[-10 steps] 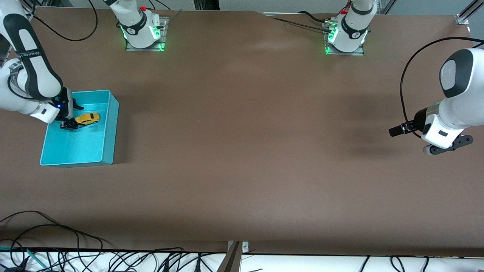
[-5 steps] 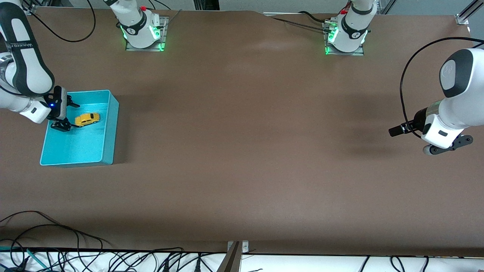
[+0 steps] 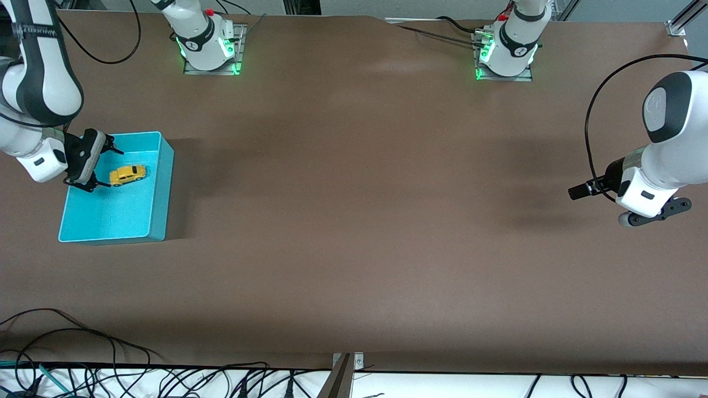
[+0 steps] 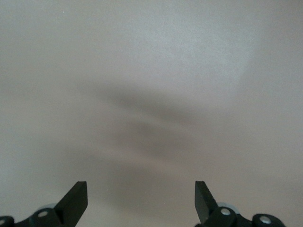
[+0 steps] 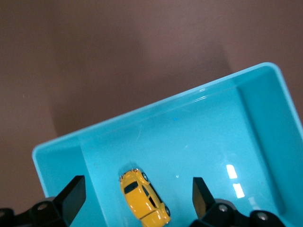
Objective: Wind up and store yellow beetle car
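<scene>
Writing is unreadable; yellow beetle car (image 3: 128, 175) sits in turquoise bin (image 3: 160, 190) under spread right gripper (image 3: 101, 166); left gripper (image 4: 141, 201) waits spread.

Glossy plastic bin (image 5: 265, 123), matt table (image 3: 354, 221)

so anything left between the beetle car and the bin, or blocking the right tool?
Nothing visible. The yellow beetle car already lies inside the turquoise bin; the open right tool hangs over the bin's edge, holding nothing.
</scene>
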`<state>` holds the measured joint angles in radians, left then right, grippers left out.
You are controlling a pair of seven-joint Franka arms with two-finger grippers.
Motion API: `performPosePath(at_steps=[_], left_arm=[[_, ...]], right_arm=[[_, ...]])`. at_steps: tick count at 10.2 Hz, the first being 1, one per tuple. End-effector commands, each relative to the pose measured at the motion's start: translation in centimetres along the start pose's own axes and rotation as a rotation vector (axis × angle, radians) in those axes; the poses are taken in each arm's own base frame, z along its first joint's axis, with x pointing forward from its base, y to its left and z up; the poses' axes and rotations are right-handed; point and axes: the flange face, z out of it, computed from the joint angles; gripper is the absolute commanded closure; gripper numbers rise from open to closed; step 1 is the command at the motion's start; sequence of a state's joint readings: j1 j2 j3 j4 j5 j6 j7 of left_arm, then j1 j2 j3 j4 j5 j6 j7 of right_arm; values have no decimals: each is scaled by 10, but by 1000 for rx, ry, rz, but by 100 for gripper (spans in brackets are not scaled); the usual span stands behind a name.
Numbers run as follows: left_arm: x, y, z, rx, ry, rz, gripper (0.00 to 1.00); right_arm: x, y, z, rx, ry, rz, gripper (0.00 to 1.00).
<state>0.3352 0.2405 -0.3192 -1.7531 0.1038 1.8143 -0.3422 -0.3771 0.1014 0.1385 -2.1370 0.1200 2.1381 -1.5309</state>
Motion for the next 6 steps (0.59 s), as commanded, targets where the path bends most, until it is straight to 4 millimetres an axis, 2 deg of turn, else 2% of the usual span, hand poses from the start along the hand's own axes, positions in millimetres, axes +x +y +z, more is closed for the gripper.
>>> performPosePath(at_steps=[1, 3, 6], left_arm=[[-3, -1, -5, 11, 0, 25, 0], [-3, -1, -5, 11, 0, 66, 0], [-1, -6, -12, 9, 7, 191, 0]], right_arm=[[33, -17, -36, -45, 8, 195, 0], [60, -35, -66, -71, 23, 390, 0], [115, -54, -119, -90, 41, 646, 0]])
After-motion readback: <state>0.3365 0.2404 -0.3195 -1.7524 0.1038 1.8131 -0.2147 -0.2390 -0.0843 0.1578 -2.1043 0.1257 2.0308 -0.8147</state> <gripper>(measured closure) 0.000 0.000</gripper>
